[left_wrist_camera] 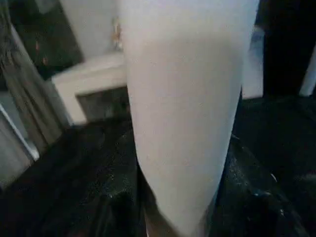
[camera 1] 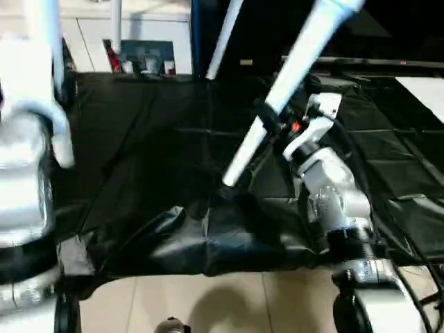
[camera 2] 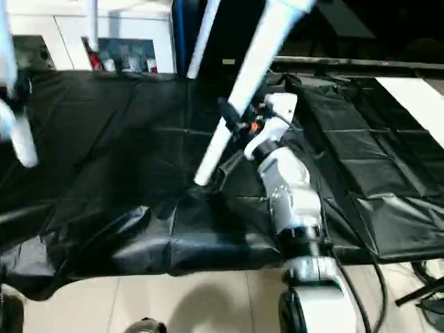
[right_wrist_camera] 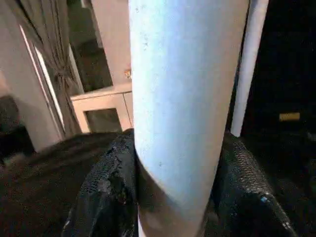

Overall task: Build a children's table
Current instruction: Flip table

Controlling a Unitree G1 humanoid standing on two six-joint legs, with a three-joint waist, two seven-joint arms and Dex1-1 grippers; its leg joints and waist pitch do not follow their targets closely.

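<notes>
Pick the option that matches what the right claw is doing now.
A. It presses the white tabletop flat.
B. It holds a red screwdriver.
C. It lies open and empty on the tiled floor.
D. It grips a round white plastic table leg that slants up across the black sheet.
D: the right claw is shut on the round white plastic table leg, which slants upward over the black plastic sheet.

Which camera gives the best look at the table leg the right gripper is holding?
The left eye view: the white leg slants there nearly full length, clamped in the right gripper. The right eye view shows it similarly. The right wrist view has a close stretch between black fingers.
</notes>
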